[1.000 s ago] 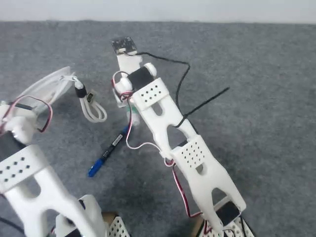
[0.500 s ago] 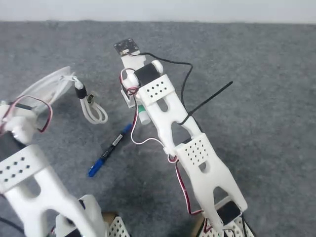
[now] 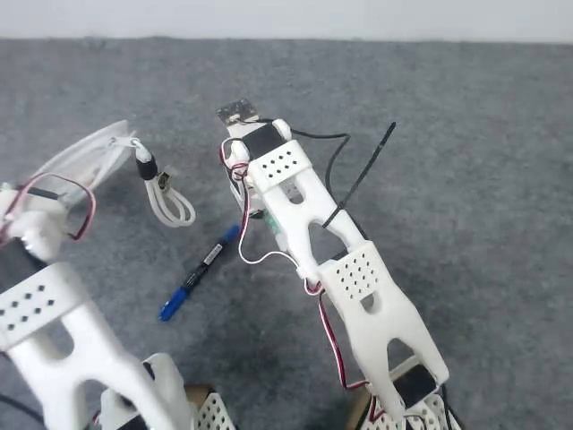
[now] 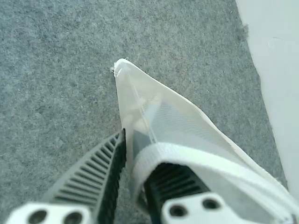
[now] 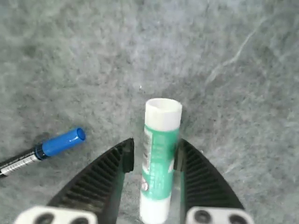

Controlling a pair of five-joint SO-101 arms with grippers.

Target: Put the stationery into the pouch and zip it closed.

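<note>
The left gripper (image 4: 127, 142) is clamped on one edge of the translucent pouch (image 4: 177, 116), over the left side of the carpet (image 3: 466, 179). What the pouch holds cannot be told through its mesh. The right gripper (image 5: 154, 147) has its jaws open about a green glue stick (image 5: 161, 140), white cap pointing away from the wrist. The blue pen (image 3: 199, 271) lies nearby on the carpet. A white cable (image 3: 166, 193) lies between pen and pouch.
</note>
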